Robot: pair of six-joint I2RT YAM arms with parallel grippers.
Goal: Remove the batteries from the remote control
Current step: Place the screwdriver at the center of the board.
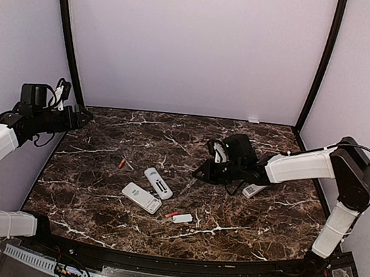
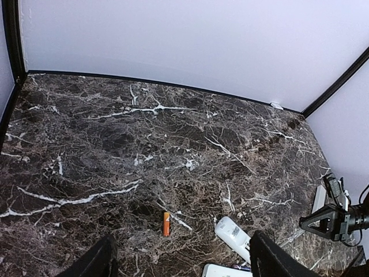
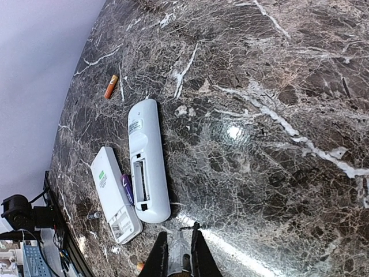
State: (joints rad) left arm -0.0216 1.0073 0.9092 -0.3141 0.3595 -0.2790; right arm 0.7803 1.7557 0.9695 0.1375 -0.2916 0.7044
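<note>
Two white remotes lie face down mid-table: one (image 1: pixel 158 183) (image 3: pixel 147 167) with an open, empty battery bay, the other (image 1: pixel 142 197) (image 3: pixel 114 193) beside it. A bluish-purple battery (image 3: pixel 127 187) lies between them. An orange battery (image 1: pixel 122 164) (image 2: pixel 166 224) (image 3: pixel 110 86) lies alone to the left. A red battery (image 1: pixel 172 214) lies next to a small white cover (image 1: pixel 182 218). My right gripper (image 1: pixel 207 170) (image 3: pixel 180 242) hovers right of the remotes, fingers closed on a small greyish battery (image 3: pixel 180 257). My left gripper (image 1: pixel 85 115) (image 2: pixel 184 266) is open and empty, high at the far left.
Another white piece (image 1: pixel 253 191) lies under my right forearm. A tiny grey cylinder (image 3: pixel 95 216) lies by the second remote. White walls with black posts enclose the dark marble table (image 1: pixel 260 245) at the back and sides.
</note>
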